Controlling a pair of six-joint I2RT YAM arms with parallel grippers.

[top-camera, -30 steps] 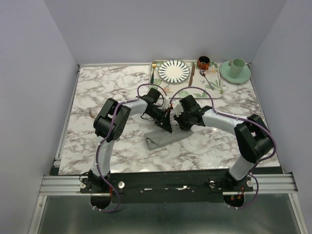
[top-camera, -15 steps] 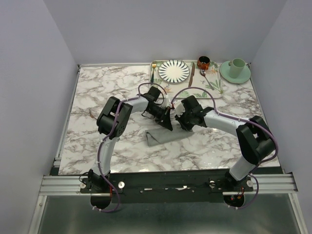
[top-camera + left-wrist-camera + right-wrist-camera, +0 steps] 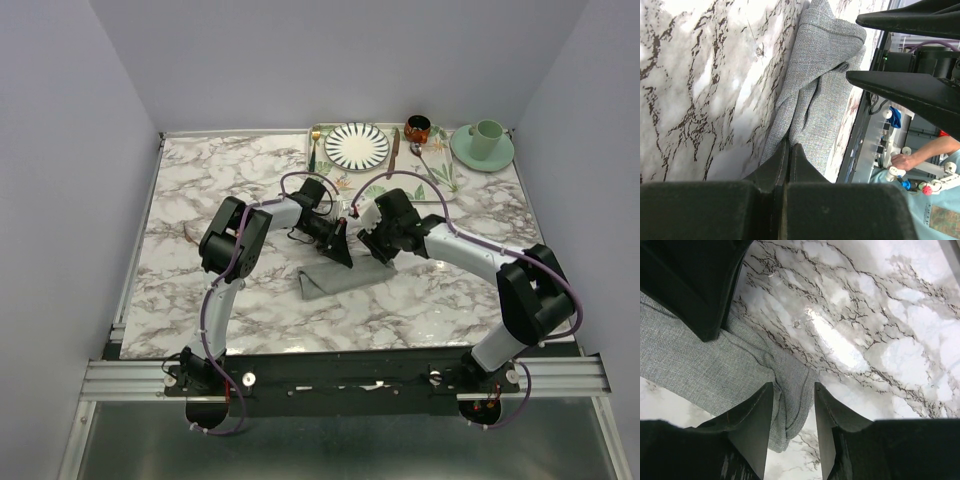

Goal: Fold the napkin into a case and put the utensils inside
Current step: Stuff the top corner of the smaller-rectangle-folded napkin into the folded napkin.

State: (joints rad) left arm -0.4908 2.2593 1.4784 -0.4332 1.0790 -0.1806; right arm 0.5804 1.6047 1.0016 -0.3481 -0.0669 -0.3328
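The grey napkin (image 3: 328, 280) lies folded into a narrow crumpled strip on the marble, slanting from near left to far right. My left gripper (image 3: 343, 252) is shut on the strip's far edge; the left wrist view shows the jaws (image 3: 789, 145) pinching a fold of the cloth (image 3: 815, 75). My right gripper (image 3: 371, 247) is open, and its fingers stand on either side of the strip's bunched right end (image 3: 790, 390). A spoon (image 3: 428, 166) lies on the leaf-patterned tray (image 3: 448, 188) at the back. I cannot make out the copper-pink fork.
The tray also holds a striped plate (image 3: 357, 145), a gold fork with dark handle (image 3: 314, 146) and a brown-handled knife (image 3: 394, 152). A small red and black cup (image 3: 417, 127) and a green cup on a saucer (image 3: 484, 143) stand at the back right.
Both grippers have shifted a little toward the far side of the table, and the right forearm has swung right. The napkin's far end has moved slightly with them.
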